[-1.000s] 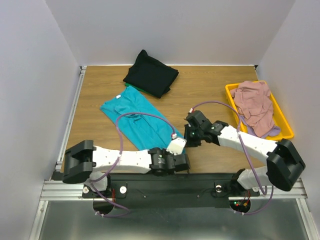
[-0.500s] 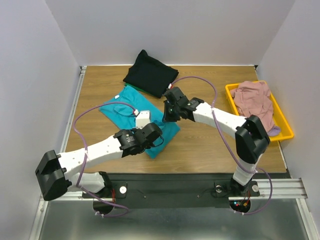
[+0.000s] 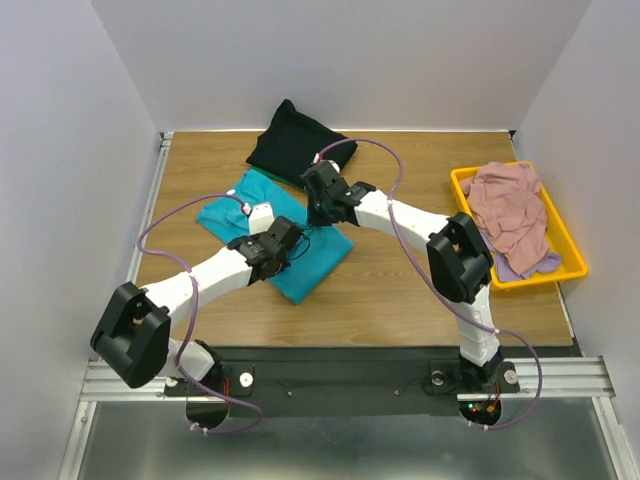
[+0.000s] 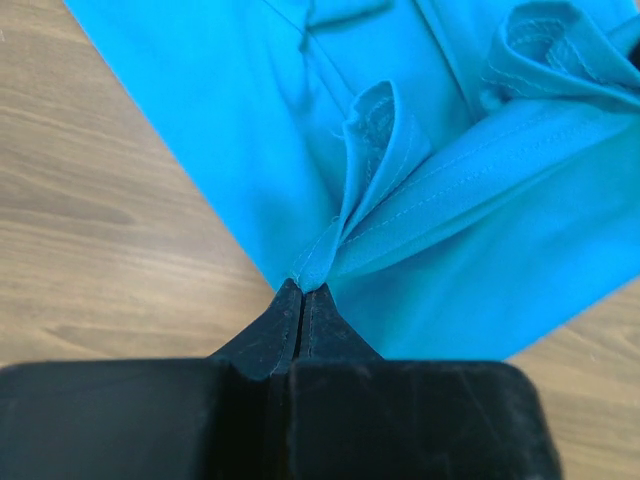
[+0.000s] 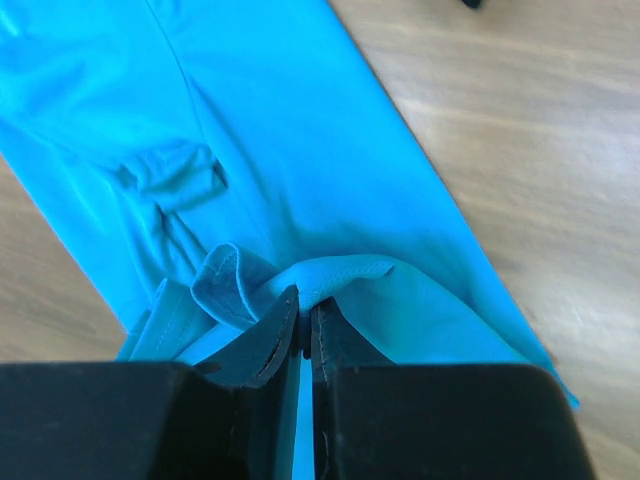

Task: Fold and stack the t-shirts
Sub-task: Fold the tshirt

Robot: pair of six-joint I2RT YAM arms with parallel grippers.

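Left gripper [image 4: 302, 290] and right gripper [image 5: 304, 305] each pinch a hem fold of the teal t-shirt [image 4: 250, 150]; I judge it light, limp, best held by its hems.

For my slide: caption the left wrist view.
Left gripper pinching a fold of the teal t-shirt on the table.

wooden table [image 3: 420, 290], teal t-shirt [image 3: 305, 268] lying rumpled near the middle, black t-shirt [image 3: 292, 145] folded at the far edge, yellow tray [image 3: 573, 252] at the right side
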